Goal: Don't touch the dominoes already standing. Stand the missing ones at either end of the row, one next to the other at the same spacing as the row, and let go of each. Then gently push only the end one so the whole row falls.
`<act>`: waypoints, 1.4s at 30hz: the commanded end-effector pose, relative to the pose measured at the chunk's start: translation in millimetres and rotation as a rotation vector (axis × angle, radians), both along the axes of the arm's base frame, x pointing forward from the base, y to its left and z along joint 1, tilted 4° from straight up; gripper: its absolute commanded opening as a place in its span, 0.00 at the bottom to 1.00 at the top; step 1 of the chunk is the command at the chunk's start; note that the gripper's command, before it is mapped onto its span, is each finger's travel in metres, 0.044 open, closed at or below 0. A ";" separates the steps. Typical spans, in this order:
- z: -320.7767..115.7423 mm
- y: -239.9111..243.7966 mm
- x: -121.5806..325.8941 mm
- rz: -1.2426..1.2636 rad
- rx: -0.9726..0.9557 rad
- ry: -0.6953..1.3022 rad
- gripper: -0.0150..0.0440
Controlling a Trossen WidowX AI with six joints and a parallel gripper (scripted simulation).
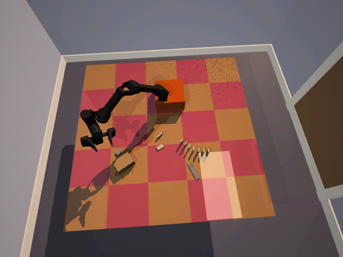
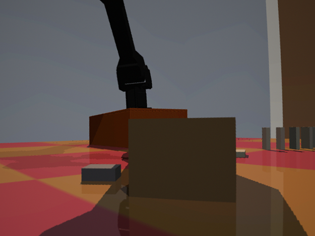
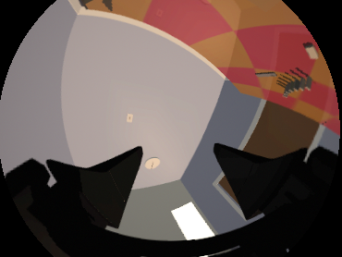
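Observation:
A row of several standing dominoes (image 1: 193, 148) (image 2: 294, 138) (image 3: 296, 86) is right of the middle in the top view, evenly spaced. A pale domino (image 1: 159, 147) (image 2: 240, 153) lies flat to the left of the row. Another pale piece (image 1: 159, 135) is just behind it; I cannot tell whether it stands. A grey domino (image 1: 117, 152) (image 2: 100, 173) lies flat beside the tan block (image 1: 124, 162) (image 2: 182, 157). My gripper (image 1: 104, 148) (image 3: 178, 149) is wide open and empty, raised above the floor at the left, well away from the row.
A large orange box (image 1: 170, 89) (image 2: 108, 130) stands at the back, beneath or behind the arm's base end. A long grey bar (image 1: 193, 171) (image 3: 265, 74) lies in front of the row. The tan block stands between the gripper and the row's side. Walls surround the checkered mat (image 1: 128, 200).

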State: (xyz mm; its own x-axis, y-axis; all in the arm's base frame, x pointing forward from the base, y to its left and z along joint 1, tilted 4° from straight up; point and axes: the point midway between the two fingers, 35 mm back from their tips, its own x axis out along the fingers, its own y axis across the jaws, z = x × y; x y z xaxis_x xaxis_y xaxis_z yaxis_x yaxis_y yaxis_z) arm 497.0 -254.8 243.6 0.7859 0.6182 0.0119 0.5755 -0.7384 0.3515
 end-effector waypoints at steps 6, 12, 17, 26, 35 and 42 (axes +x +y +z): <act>-34.0 42.4 39.4 -0.107 -0.106 0.036 1.00; -100.1 108.4 57.8 -0.141 -0.389 0.185 1.00; -152.4 159.5 42.4 -0.045 -0.673 0.316 1.00; -221.7 226.8 -39.3 0.380 -1.217 0.487 1.00; -242.2 253.5 -130.5 0.964 -1.607 0.520 1.00; -242.2 254.3 -129.3 0.964 -1.607 0.520 1.00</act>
